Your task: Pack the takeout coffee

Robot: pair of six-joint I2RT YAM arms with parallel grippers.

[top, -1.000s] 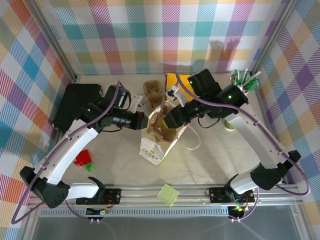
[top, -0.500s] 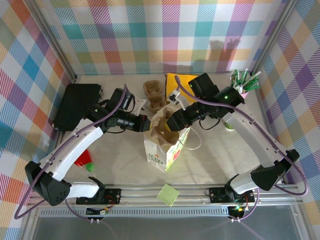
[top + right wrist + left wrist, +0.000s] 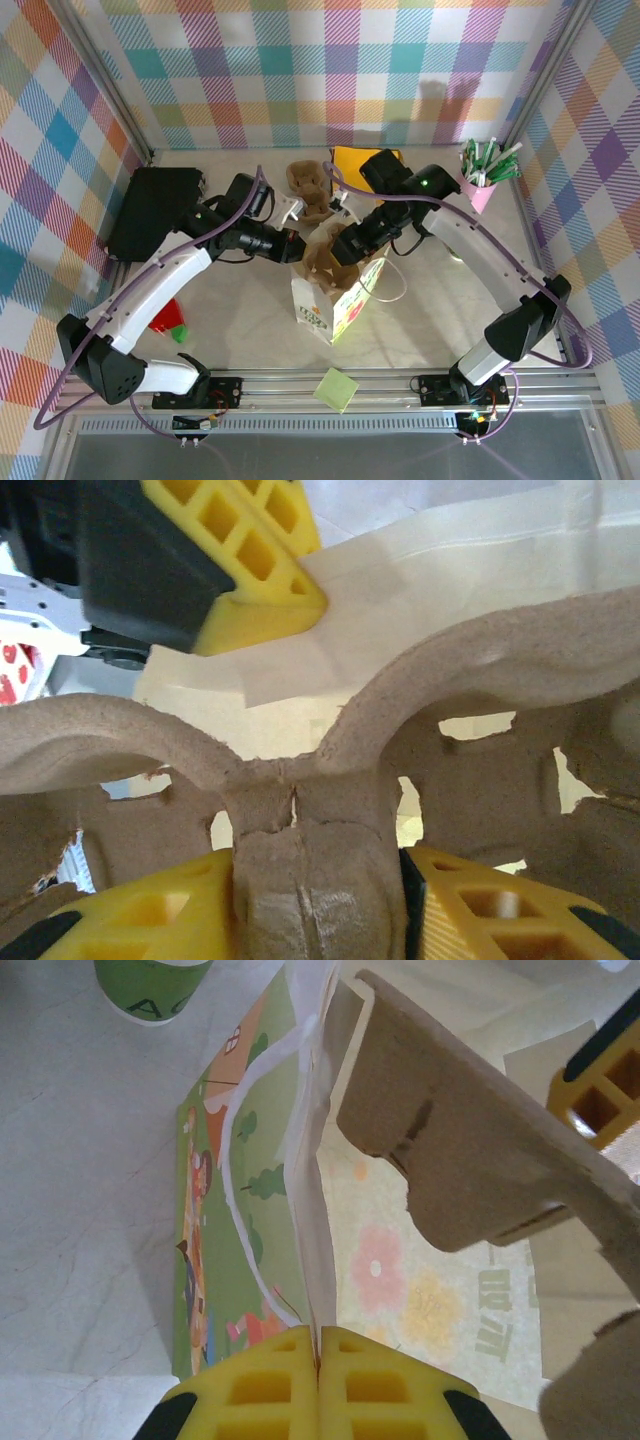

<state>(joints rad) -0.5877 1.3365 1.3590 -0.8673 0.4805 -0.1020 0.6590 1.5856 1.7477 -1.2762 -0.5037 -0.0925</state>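
1. The left gripper (image 3: pixel 318 1345), jaws shut on the paper bag (image 3: pixel 335 300) rim, should hold the mouth wide.
2. The right gripper (image 3: pixel 315 880), jaws part-closed around the pulp carrier (image 3: pixel 420 695), should lower it straight in.
3. The takeout coffee (image 3: pixel 150 985) stands outside the bag, at 11 o'clock in the left wrist view.

Top external: hanging high behind near edge of table (image 3: pixel 240 310), looking down and forward, taking in whole workspace from afar. Left wrist: looking out along left fingers (image 3: pixel 265 1390), very near, paper bag (image 3: pixel 205 1220) edge running between them. Right wrist: looking past right fingers (image 3: pixel 140 920), pressing close on cardboard carrier (image 3: pixel 300 870) between them. All three sharing bag mouth and carrier.
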